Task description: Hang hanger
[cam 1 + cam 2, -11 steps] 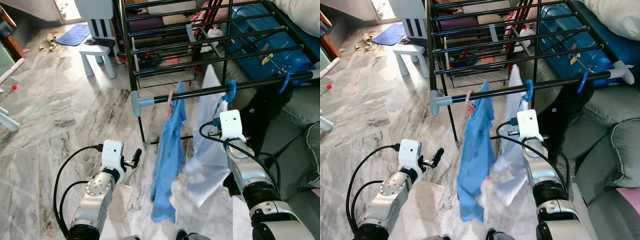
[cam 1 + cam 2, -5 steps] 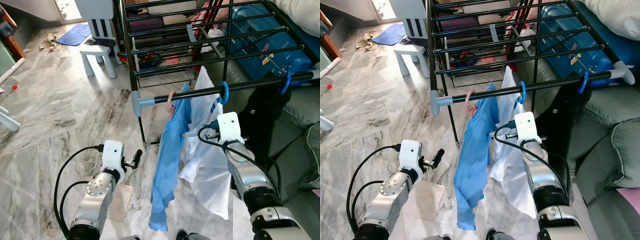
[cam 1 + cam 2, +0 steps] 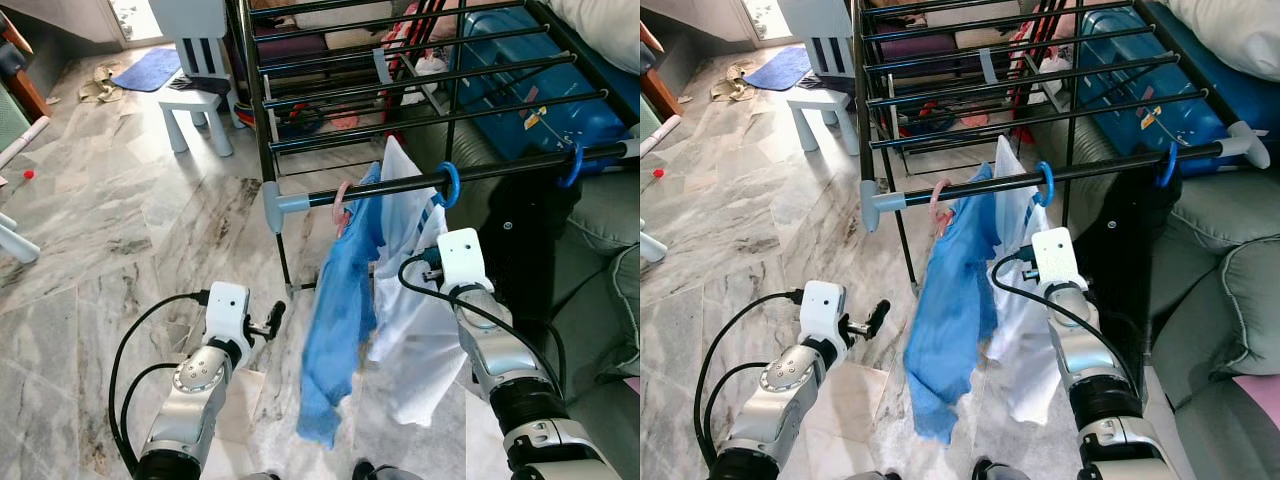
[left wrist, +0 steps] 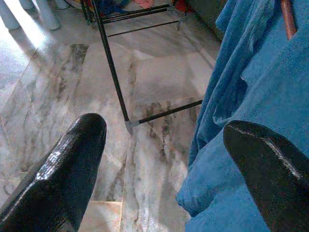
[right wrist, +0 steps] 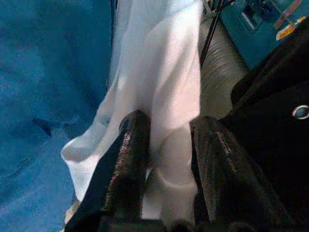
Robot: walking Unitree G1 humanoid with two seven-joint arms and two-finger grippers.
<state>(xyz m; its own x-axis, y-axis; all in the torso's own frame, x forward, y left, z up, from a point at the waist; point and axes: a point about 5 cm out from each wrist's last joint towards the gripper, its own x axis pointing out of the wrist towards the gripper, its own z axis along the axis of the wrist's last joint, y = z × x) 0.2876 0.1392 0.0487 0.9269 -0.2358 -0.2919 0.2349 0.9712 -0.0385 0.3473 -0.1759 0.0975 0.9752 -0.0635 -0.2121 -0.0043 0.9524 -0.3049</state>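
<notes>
Floor: grey marble tiles (image 3: 110, 230) under everything.
Stool: a small white stool (image 3: 196, 108) stands far back on the left, near a blue mat (image 3: 152, 68).
Left gripper: the left gripper (image 3: 268, 322) is held high over the floor, just left of the blue shirt. In the left wrist view its two black fingers (image 4: 63, 169) are spread wide apart with nothing between them.
Rack: a black drying rack (image 3: 262, 120) with many thin bars stands in the middle. Its front bar (image 3: 400, 186) runs across with a grey cap on the left end.
Blue shirt: a blue shirt (image 3: 338, 320) hangs down from the front bar on a pink hanger (image 3: 342, 203).
White shirt: a white shirt (image 3: 420, 310) hangs just beside the blue shirt, touching it.
Blue hanger: the hook of the blue hanger (image 3: 447, 184) sits over the front bar, above the white shirt.
Right gripper: the right gripper (image 5: 169, 159) is up against the white shirt, below the bar. Its black fingers (image 5: 128, 159) are pinching a fold of the white cloth.
Suitcase: a blue suitcase (image 3: 530, 80) lies behind the rack on the right.
Blue clip: another blue hook (image 3: 574, 160) sits on the bar far right.
Sofa: a grey sofa (image 3: 1225, 290) is at the right edge.
</notes>
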